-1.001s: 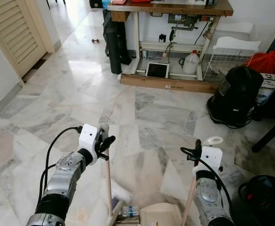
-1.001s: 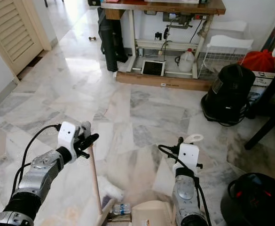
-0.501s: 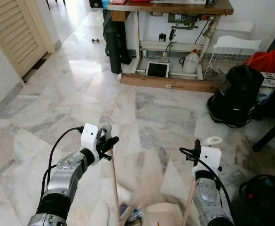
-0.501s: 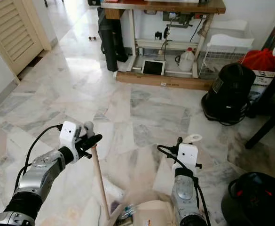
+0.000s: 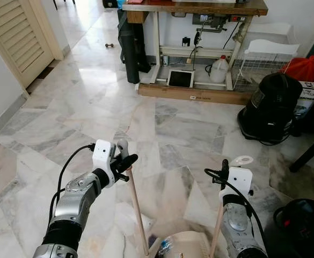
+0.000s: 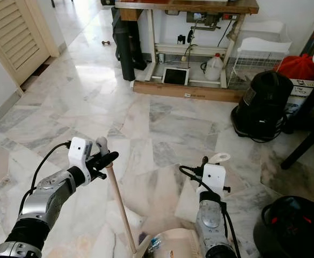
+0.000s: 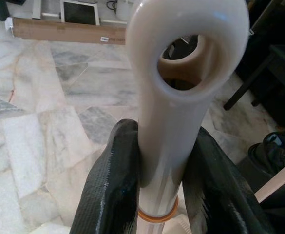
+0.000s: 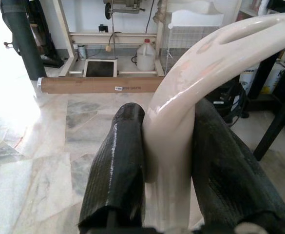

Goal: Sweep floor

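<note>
My left gripper (image 5: 123, 161) is shut on the pale cap of a wooden broom handle (image 5: 136, 209), which slants down to the right toward the floor. In the left wrist view both black fingers (image 7: 115, 180) clamp the looped handle end (image 7: 181, 73). Low on the right, my right gripper (image 5: 224, 173) is shut on the cream handle (image 8: 181, 122) of a dustpan (image 5: 188, 245) resting on the marble floor. A small crumpled bottle-like scrap (image 5: 165, 246) lies at the pan's mouth beside the broom's lower end.
A black vacuum cleaner (image 5: 267, 110) stands at the right. A wooden sewing table (image 5: 194, 8) with a white jug (image 5: 217, 71) beneath it is ahead. A black bin (image 5: 304, 226) sits at the bottom right. A louvred door (image 5: 17, 32) is at the left.
The broom's lower end has swung right across the floor toward the dustpan, pushing the scrap to the pan's mouth. My left gripper shifted slightly right; the right arm stayed still.
</note>
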`<state>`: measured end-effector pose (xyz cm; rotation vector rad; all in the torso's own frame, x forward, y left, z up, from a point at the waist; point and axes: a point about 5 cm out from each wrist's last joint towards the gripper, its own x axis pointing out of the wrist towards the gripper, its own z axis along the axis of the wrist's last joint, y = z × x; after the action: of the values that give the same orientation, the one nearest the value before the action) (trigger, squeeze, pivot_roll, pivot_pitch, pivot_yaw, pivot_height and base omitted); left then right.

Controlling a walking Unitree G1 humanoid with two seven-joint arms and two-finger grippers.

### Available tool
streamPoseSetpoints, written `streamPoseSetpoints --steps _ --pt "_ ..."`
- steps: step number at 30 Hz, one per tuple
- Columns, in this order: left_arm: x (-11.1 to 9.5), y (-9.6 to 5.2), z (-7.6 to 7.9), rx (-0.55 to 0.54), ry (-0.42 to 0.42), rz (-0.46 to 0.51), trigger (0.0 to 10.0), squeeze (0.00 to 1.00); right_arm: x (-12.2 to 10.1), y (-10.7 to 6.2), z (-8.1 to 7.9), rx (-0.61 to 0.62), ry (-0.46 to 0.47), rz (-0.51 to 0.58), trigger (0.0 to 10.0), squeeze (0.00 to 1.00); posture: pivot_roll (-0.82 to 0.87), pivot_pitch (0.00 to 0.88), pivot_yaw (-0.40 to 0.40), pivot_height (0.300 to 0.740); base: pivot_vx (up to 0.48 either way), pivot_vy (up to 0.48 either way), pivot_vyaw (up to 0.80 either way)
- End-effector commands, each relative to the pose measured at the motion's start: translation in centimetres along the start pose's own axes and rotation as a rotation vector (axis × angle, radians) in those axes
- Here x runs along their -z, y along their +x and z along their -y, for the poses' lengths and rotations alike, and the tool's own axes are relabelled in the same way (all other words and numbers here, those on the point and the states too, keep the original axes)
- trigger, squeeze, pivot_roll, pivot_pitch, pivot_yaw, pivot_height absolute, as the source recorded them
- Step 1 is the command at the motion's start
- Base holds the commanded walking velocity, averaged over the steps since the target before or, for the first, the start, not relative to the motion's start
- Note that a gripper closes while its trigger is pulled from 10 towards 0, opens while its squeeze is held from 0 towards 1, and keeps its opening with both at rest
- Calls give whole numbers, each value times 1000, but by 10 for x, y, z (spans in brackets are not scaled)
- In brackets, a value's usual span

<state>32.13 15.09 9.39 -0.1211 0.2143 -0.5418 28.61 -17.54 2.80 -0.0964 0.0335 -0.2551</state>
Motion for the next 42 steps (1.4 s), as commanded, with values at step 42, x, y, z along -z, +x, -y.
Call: streamPoseSetpoints --steps 42 --pt "-89 -12 -27 -312 85 479 10000 0 -6 11 21 134 215 -14 10000 0 144 65 25 740 0 0 0"
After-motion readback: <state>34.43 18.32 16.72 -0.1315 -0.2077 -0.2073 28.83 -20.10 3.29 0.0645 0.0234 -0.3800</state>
